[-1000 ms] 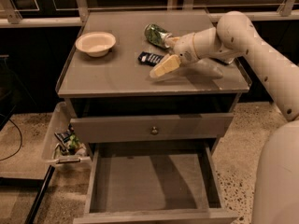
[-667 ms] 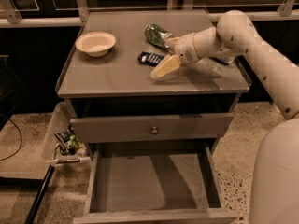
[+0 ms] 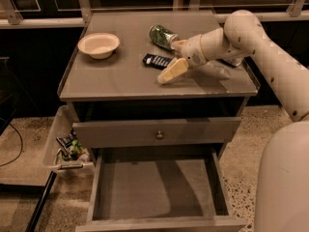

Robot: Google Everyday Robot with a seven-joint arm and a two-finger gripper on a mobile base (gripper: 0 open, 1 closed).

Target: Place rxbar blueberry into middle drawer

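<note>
On the worktop (image 3: 111, 76), the bar (image 3: 155, 61) lies flat near the middle, well apart from the drawer (image 3: 145, 190) pulled out low below. Its long axis runs roughly left to right, with the right end tipped slightly toward the front edge and reaching in between the pincer's fingers. The pincer (image 3: 170, 62) comes in from the right on a pale arm (image 3: 251, 37), spread wide around that end: one cream finger (image 3: 172, 71) slants down just in front of the bar and the other shows just behind it. Whether either finger touches the wrapper cannot be told.

Close behind the bar, a green can (image 3: 161, 35) lies on its side, right against the rear finger. A pale bowl (image 3: 99, 45) sits upright toward the left rear, well apart from the bar. A closed drawer front with a round knob (image 3: 159, 135) sits between worktop and open drawer. Beside the cabinet, at left, a bin (image 3: 60, 151) holds some packets.
</note>
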